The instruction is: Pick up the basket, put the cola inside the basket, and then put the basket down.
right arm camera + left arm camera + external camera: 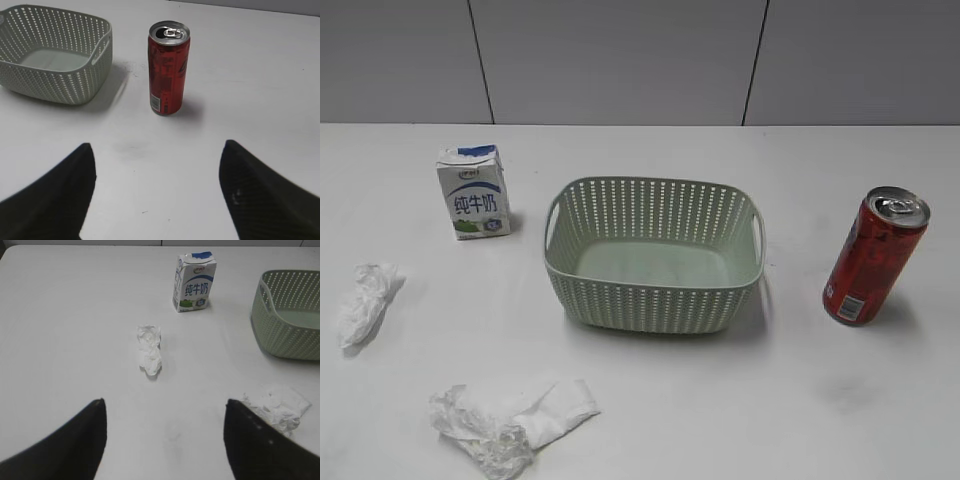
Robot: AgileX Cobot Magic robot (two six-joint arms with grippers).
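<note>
The pale sage-green basket stands empty at the middle of the white table; it also shows in the left wrist view and the right wrist view. The red cola can stands upright to the basket's right, also in the right wrist view. My left gripper is open and empty over bare table, well short of the basket. My right gripper is open and empty, short of the can. Neither gripper shows in the exterior view.
A white-and-blue milk carton stands left of the basket, also in the left wrist view. Crumpled white tissues lie at the left and front left; the left wrist view shows them too.
</note>
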